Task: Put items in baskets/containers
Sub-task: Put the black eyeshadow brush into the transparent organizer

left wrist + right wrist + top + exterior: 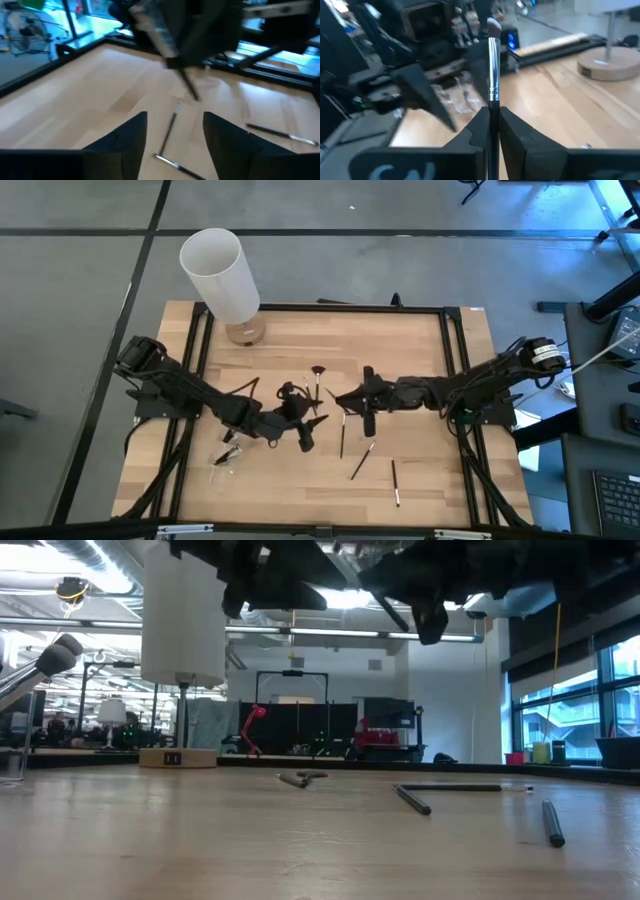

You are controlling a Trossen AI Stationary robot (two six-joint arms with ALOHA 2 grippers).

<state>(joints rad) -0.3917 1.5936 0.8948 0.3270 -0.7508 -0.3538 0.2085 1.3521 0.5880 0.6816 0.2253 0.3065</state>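
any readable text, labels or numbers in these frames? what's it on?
None can be read.
Pale letters on the right gripper housing, right wrist view: cut off and blurred, unreadable.
Small dark label on the lamp base, low view: too small to read.
Makeup brush held in the right gripper: no print visible.

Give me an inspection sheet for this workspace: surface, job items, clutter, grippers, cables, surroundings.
Surface: wooden tabletop inside a black frame.
Job's things: loose makeup brushes lie at centre and right; clear cup stands upright at front left.
Clutter: tall white cylinder on a tan base at the back left.
Grippers: left gripper open, empty, above the table centre; right gripper shut on a pale-tipped brush, raised off the table.
Cables: a pale cable runs off the right arm.
Surroundings: grey floor, a desk at right, lab room behind.
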